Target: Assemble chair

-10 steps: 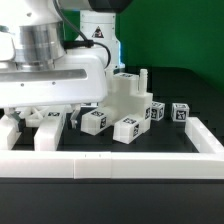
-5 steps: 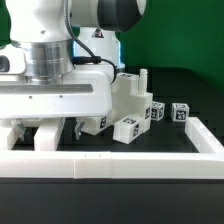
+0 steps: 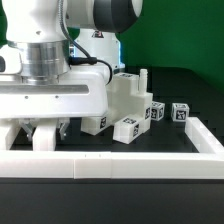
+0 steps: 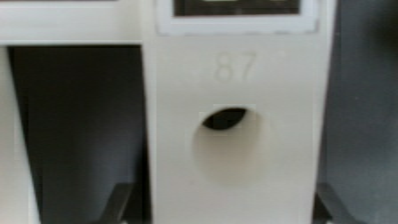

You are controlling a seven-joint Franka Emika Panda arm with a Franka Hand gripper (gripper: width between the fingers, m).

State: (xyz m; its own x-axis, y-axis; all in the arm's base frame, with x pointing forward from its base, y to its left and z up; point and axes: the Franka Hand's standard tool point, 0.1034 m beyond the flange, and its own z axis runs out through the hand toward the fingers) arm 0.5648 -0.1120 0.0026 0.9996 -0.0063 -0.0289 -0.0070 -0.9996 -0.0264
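White chair panel (image 4: 231, 120), lying between the jaws

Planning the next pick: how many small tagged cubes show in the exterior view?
2 tagged cubes: one at the exterior view's far right; one beside the tall block.

- One robot arm (image 3: 50, 60).
- One dark desk (image 3: 172, 138).
- One white border rail (image 3: 110, 163).
- Two small tagged cubes (image 3: 180, 112).
- One larger white piece (image 3: 122, 98) bearing one upright peg (image 3: 143, 76).
- White parts beneath the arm: too hidden to count.
- Wrist view: one long white panel (image 4: 231, 170) with one dark oval hole (image 4: 224, 118) and one partly seen tag (image 4: 240, 8).
- Two fingers (image 4: 128, 205).
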